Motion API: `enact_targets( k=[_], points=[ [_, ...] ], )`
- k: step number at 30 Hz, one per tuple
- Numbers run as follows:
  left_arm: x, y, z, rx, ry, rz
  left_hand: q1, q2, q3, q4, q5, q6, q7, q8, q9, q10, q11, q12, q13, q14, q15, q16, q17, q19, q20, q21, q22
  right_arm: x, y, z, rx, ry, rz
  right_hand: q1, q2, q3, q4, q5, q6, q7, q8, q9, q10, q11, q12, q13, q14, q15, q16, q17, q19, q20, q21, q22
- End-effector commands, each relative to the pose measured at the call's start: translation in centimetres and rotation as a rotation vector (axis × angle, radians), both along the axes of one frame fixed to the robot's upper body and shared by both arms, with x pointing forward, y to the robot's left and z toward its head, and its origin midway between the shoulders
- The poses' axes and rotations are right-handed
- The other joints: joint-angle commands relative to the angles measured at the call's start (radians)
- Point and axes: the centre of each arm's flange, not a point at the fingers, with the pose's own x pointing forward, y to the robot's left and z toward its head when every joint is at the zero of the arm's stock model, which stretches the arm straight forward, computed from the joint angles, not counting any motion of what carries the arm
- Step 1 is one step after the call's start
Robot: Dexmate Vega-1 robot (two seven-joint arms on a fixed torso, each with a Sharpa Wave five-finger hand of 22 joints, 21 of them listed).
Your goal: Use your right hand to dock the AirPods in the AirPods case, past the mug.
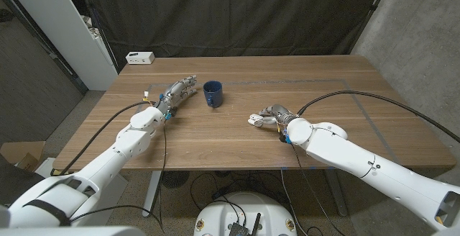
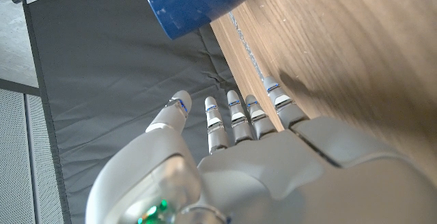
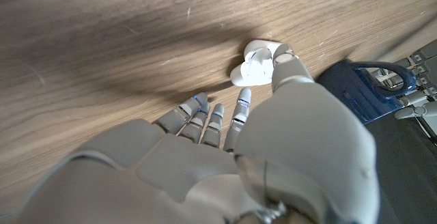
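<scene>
Leftmost, left hand [image 1: 180,91] stretched along the table [image 1: 237,139], fingers [image 2: 235,118] straight and together, holding nothing, just beside the blue mug [image 1: 212,93]. Further right, right hand [image 1: 272,115] low over the wood, fingers [image 3: 205,118] extended, thumb tip touching the open white AirPods case [image 3: 254,63]; firm grip impossible to confirm. AirPods themselves too small to pick out.

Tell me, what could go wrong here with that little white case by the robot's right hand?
The AirPods case is small and sits loose on the smooth table, so the right hand, whose thumb is at it, might nudge it away rather than steady it. The fingers are large beside it, so a grip could slip. The mug stands close by, between the two hands, and a wide sweep could knock it.
</scene>
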Motion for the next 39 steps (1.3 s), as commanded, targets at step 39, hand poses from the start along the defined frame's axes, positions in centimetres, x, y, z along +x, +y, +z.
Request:
enact_targets(
  k=[39],
  points=[
    [0.1,-0.7,-0.2,-0.004,0.008,0.005,-0.005,-0.002,-0.003,-0.003,0.007,0.004,-0.006,0.0,0.001,0.0,0.0,0.005,0.003,-0.004,0.001,0.002,0.004,0.002,0.005,-0.003,0.001,0.5,-1.9,0.1,0.026,-0.069,0.068,0.057,0.078,0.03,0.018,-0.01,0.265,-0.094,0.041,-0.004,0.144,-0.107,0.042,-0.008,0.083,-0.108,0.055,0.016,0.062,-0.038,0.012,0.003]
  ],
)
